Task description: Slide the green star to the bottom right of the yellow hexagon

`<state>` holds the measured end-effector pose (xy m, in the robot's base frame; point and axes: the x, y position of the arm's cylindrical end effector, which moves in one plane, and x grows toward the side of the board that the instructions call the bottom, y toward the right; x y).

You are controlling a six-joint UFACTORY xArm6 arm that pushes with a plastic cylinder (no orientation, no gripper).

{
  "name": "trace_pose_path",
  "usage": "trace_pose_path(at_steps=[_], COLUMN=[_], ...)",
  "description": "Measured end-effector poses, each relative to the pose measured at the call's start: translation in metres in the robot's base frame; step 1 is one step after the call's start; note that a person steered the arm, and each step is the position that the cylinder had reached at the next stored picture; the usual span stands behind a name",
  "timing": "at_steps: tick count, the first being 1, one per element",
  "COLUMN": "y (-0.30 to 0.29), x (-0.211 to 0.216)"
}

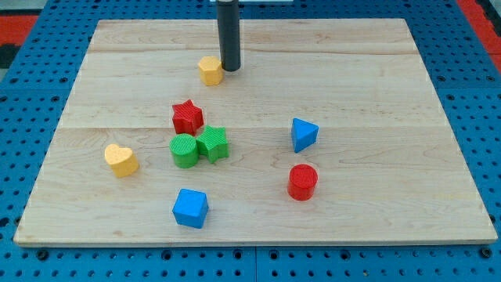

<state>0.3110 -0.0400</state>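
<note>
The green star [213, 144] lies near the board's middle, touching a green cylinder [185, 150] on its left, with a red star [187, 117] just above them. The yellow hexagon [210, 70] sits near the view's top, well above the green star. My tip [229, 68] rests on the board just right of the yellow hexagon, close to it or touching it, far from the green star.
A yellow heart [121, 160] lies at the view's left. A blue cube [190, 207] sits near the bottom edge. A blue triangular block [303, 135] and a red cylinder [302, 182] are at the right. The wooden board [391, 94] lies on a blue pegboard.
</note>
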Motion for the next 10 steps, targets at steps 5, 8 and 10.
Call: trace_pose_path(at_steps=[5, 8, 10], y=[-0.001, 0.02, -0.05], x=[0.147, 0.217, 0.217])
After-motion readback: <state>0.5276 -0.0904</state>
